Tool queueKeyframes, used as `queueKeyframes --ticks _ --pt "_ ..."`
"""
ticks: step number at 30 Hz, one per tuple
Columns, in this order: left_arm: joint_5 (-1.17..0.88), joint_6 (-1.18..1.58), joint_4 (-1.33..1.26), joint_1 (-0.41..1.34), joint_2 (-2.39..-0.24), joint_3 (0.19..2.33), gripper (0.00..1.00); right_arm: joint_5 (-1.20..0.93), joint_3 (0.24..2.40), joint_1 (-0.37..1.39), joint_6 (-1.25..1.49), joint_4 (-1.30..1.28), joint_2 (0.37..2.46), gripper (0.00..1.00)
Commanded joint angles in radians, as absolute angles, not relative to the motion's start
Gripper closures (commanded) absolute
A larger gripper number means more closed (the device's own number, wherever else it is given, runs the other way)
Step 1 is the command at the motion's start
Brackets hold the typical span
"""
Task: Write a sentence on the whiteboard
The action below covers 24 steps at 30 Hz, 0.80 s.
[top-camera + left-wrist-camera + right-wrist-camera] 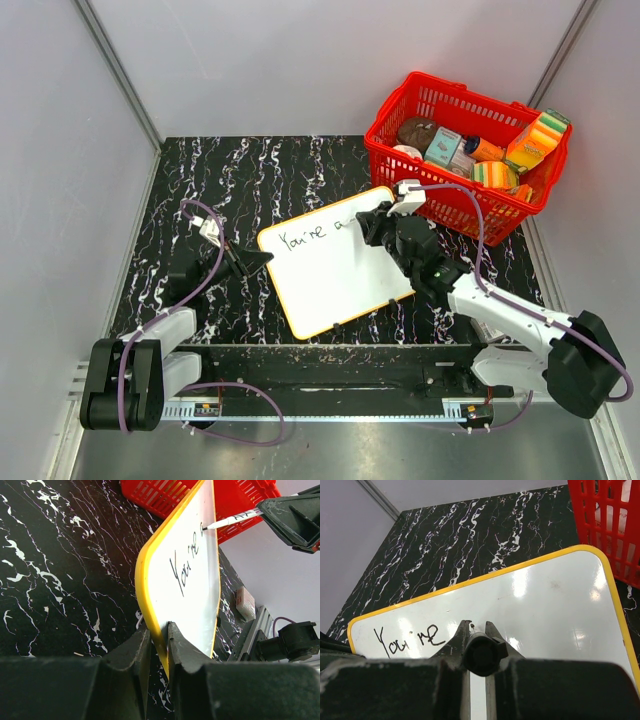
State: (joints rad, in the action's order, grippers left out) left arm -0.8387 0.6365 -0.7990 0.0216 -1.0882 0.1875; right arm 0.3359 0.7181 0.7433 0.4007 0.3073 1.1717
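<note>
The whiteboard (330, 275), white with an orange-yellow rim, is held at a slant over the black marble table in the middle of the top view. Black writing (315, 235) reading "You're a" runs along its far edge. My left gripper (262, 258) is shut on the board's left rim; in the left wrist view its jaws (157, 630) pinch the yellow edge of the whiteboard (195, 595). My right gripper (372, 222) is shut on a marker (231, 519), whose tip touches the board just past the last letter. In the right wrist view the marker's black rear end (481, 652) sits between that gripper's (478, 626) jaws, over the whiteboard (545, 600).
A red basket (440, 215) stands at the back right, touching the board's far corner, holding sponges, cans and several other items. Grey walls close in on the table's left, back and right. A small white object (245, 602) lies near the right arm's base.
</note>
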Motion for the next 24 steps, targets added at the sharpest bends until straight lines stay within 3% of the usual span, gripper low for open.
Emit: queueKeyframes --ticks 1,11,24 --pt "-0.853 0.568 -0.830 0.026 -1.077 0.175 1.00 0.360 0.706 0.739 0.397 0.295 1.147 1.00" --pt "-0.851 0.566 -0.828 0.026 -1.077 0.175 1.00 0.390 0.701 0.741 0.408 0.311 1.063 1.00" --pt "-0.853 0.566 -0.827 0.026 -1.074 0.176 1.00 0.382 0.778 0.741 0.380 0.311 1.152 1.00"
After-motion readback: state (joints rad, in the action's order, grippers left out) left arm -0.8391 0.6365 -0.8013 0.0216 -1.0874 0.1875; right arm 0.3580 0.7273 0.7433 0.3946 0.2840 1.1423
